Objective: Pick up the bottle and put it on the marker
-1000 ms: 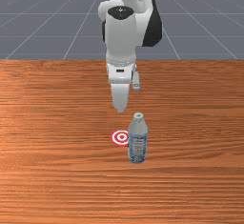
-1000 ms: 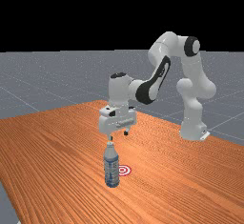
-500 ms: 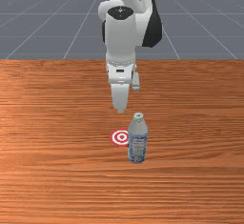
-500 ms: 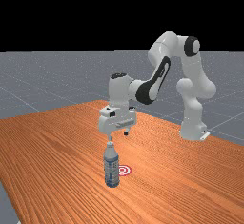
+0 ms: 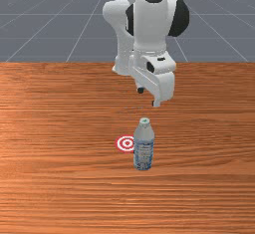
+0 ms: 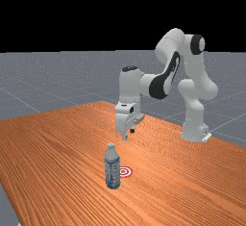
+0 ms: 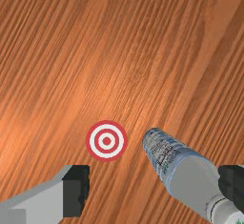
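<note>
My gripper hangs open above the table, behind the bottle and higher than its cap in the front view. The far view has the gripper up and to the right of the cap. An upright blue-and-white bottle stands on the wood, hiding the right edge of the red-and-white ringed marker. In the wrist view, widely parted fingers show at the lower corners; the bottle reaches toward one fingertip, its cap partly cut off. A strip of wood separates its base from the marker.
The wooden table extends around the bottle and marker on all sides. The arm's base stands at the table's far side, right of the bottle in the far view.
My hand has turned about its vertical axis and shifted toward the front view's right; in the far view it has moved right, away from above the bottle. Bottle and marker stay put.
</note>
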